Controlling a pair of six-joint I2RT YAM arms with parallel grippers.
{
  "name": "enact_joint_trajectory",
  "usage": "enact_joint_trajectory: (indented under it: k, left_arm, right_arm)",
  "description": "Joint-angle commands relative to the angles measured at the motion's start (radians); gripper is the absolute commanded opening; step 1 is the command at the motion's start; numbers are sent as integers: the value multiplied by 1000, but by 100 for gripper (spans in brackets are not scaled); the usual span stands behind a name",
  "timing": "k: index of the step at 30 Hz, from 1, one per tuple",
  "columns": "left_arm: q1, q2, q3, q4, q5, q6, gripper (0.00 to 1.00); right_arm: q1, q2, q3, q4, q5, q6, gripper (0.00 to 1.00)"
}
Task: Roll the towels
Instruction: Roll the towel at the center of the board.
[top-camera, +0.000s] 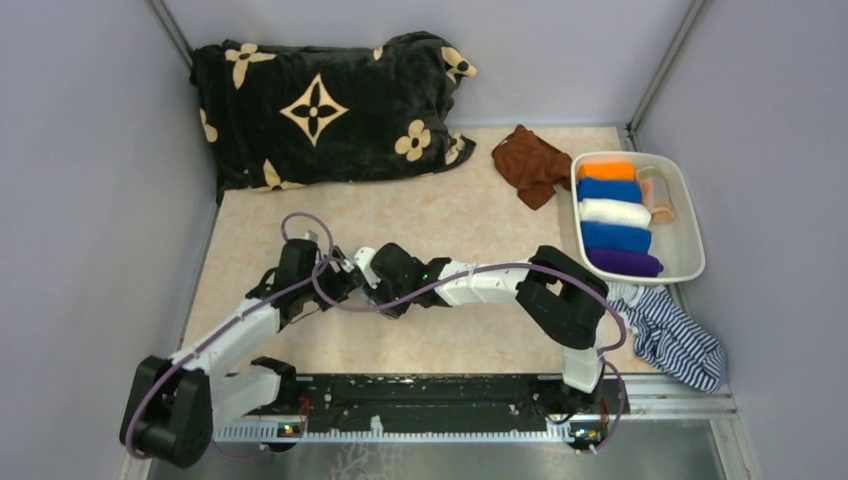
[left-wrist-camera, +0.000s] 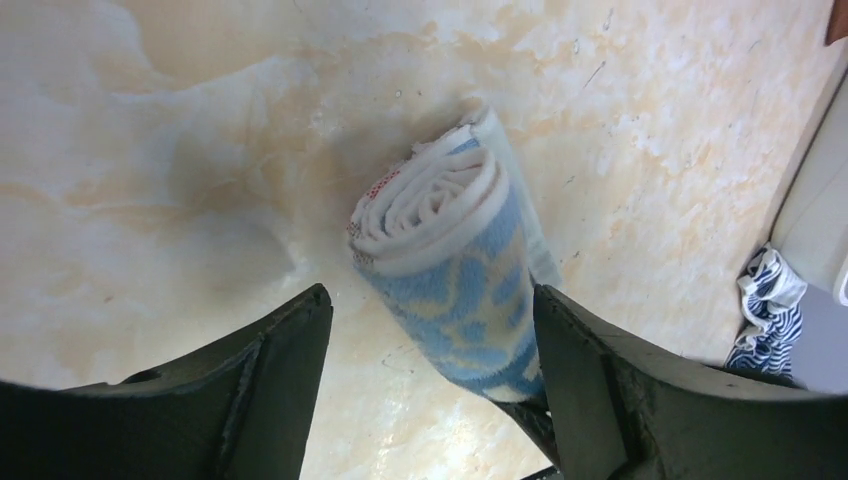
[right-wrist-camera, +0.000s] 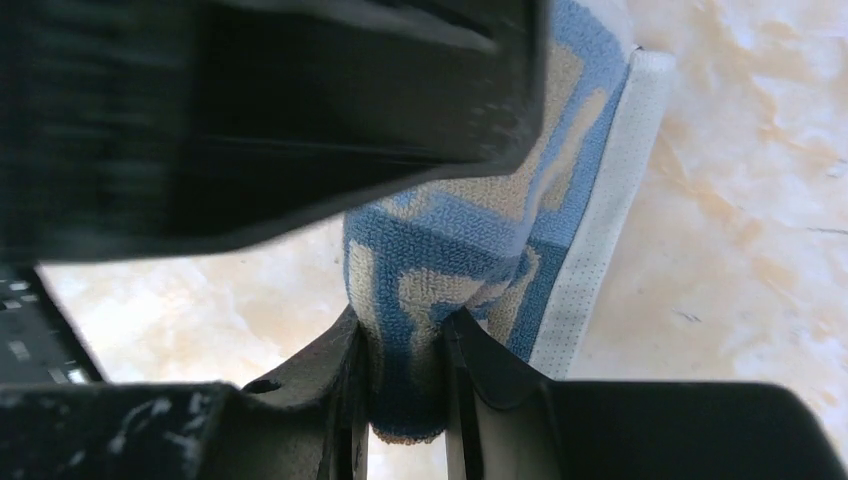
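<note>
**Jaws: left pair spread, right pair clamped on cloth**

Left wrist view. The left gripper (left-wrist-camera: 432, 300) has its jaws wide apart. A blue-white roll (left-wrist-camera: 450, 250) lies on the table (left-wrist-camera: 200, 150) btwn them, w/ its spiral end toward the camera and faint red specks on that end. The roll rests against the finger (left-wrist-camera: 600, 370) at frame right, w/ a clear gap to the other finger. A striped cloth (left-wrist-camera: 765, 310) shows at the right edge.

Right wrist view. The right gripper (right-wrist-camera: 405, 345) has its jaws pressed onto a fold of the roll (right-wrist-camera: 450, 240), and blue-and-cream pile bulges btwn the fingers (right-wrist-camera: 300, 400). A white hem strip runs up frame right. A dark blurred shape fills the upper left; can't tell what it is.

Top view. Both arms reach to mid-table (top-camera: 450, 215), tips nose to nose. The roll is mostly hidden by them. A brown towel (top-camera: 530, 165) lies crumpled at the far side, just beside a white tray (top-camera: 692, 230). The tray holds rolls (top-camera: 612, 212): orange, blue, white, blue, purple, plus a pale one alongside. The striped cloth (top-camera: 675, 335) lies near the tray's near end. A black blanket (top-camera: 320, 110) sits at the far left.
</note>
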Motion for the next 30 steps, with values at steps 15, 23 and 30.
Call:
enact_joint_trajectory:
  k: [15,23,30]
  left_arm:
    - [15,-265,-153,-59,60,-106,80]
    - [15,-131,-163,28,57,-111,76]
    - [13,-38,-184,103,69,-96,64]
  right_arm:
    - [-234,223,-125,215,-873,415,8]
    - [-287,265,-214,369,-917,550,8]
    - [-287,169,-241,337,-835,500,20]
